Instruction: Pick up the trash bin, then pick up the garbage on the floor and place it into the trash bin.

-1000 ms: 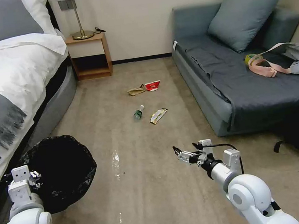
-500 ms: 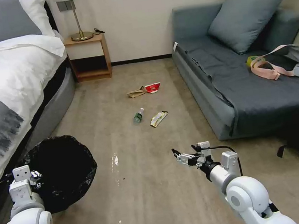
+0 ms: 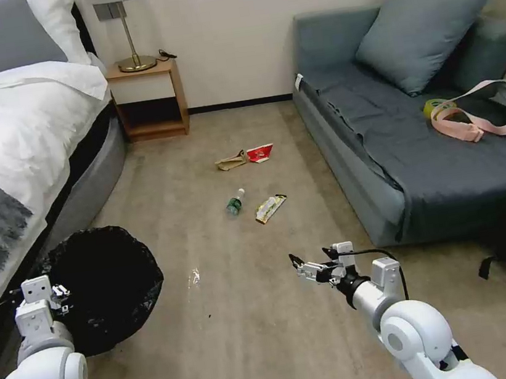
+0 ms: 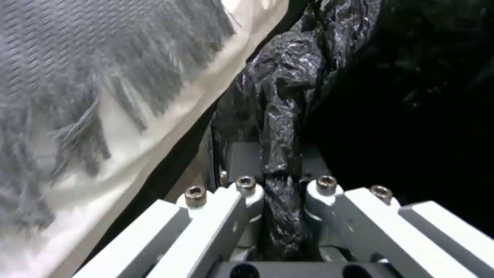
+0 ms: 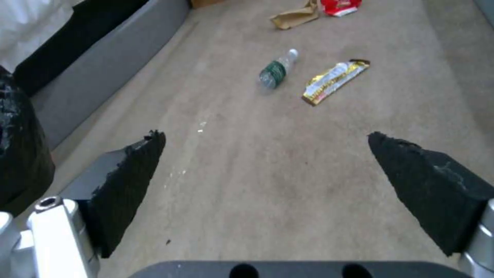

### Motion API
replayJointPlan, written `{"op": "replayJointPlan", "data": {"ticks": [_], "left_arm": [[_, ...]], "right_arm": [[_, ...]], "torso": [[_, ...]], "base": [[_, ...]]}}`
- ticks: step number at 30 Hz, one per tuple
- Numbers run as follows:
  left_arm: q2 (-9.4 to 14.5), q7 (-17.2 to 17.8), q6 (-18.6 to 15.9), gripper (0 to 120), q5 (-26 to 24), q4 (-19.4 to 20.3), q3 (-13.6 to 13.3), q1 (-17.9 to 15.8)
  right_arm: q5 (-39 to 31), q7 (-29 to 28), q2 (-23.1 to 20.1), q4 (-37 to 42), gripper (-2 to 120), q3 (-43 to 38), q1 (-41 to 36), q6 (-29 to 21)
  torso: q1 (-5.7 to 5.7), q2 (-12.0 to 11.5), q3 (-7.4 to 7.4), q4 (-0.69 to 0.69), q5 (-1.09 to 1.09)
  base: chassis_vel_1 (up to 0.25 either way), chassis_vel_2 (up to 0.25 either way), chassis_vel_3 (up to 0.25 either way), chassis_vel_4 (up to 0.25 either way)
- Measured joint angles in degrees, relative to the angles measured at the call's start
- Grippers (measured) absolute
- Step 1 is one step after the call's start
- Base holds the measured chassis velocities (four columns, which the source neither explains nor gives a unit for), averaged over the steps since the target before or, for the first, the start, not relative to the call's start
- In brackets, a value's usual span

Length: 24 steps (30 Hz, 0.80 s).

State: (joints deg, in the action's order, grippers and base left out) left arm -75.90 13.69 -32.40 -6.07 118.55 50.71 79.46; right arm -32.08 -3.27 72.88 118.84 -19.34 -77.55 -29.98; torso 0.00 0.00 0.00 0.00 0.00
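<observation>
Left gripper (image 4: 280,193) pinching bin (image 3: 101,287) rim (black bag); right gripper (image 5: 268,173) fingers spread above floor, bottle (image 5: 276,70) and wrapper (image 5: 334,81) ahead

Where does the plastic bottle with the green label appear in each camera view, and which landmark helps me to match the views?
Head view: the bottle lies on the floor in the middle, just left of the snack wrapper.
Right wrist view: the bottle lies ahead of the open right end effector, again beside the wrapper.
Left wrist view: the bottle is not there; the left end effector grips the trash bin's bag.
Shared landmark: the snack wrapper.
</observation>
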Motion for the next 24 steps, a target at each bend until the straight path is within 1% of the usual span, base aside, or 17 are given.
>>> {"op": "replayJointPlan", "data": {"ticks": [24], "left_arm": [[0.1,-0.5,1.6,4,-0.1,-0.9,0.0,-0.2]], "right_arm": [[1.7,0.3,1.0,-0.9,100,0.5,-0.6,0.4]], "torso": [[0.0,0.0,0.0,0.0,0.01]], "base": [[-0.101,0.105,0.1,-0.107]]}}
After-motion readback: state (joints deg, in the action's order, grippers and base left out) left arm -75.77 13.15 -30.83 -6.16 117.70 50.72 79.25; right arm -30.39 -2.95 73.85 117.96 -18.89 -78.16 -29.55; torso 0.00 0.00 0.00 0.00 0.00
